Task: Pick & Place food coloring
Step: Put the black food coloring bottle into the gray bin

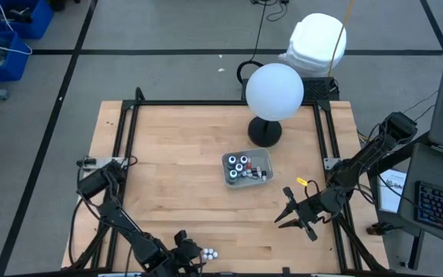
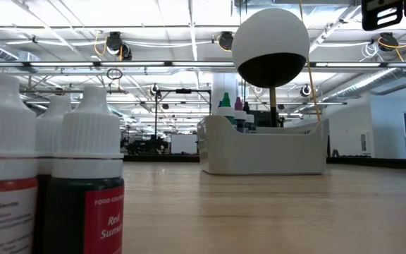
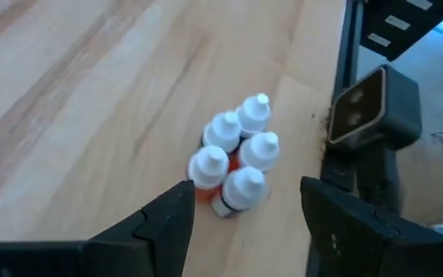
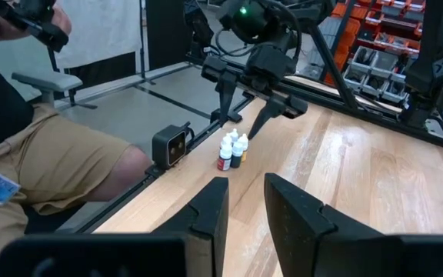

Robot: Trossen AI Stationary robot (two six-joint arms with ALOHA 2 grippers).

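I've got the left gripper point(image 1: 193, 248) down at the six o'clock edge of the table point(image 1: 183, 169), fingers spread wide with nothing between them, hovering just beside a tight cluster of food coloring bottles point(image 1: 208, 252). Through the left wrist view I count five white-capped bottles point(image 3: 235, 158) standing upright and touching one another, red showing low among them, and my two dark fingers point(image 3: 171, 219) sit apart on either side of the near end of the group without touching it. The small black camera block point(image 3: 371, 111) sits on the table's edge rail just beside them. Low view is filled by those same bottles point(image 2: 55, 169) at nine o'clock, one label reading red. Near the middle of the table, a clear tray point(image 1: 247, 168) holds more bottles, dark round ones with pale centres, and at its twelve o'clock stands the white globe lamp point(image 1: 274, 91) on its black base. The right gripper point(image 1: 294, 213) waits toward four o'clock, above bare wood, jaws parted only a little and holding nothing; its wrist view looks across at the left gripper point(image 4: 241, 108) above the cluster point(image 4: 231, 151), with a seated person point(image 4: 44, 154) beyond the table edge.
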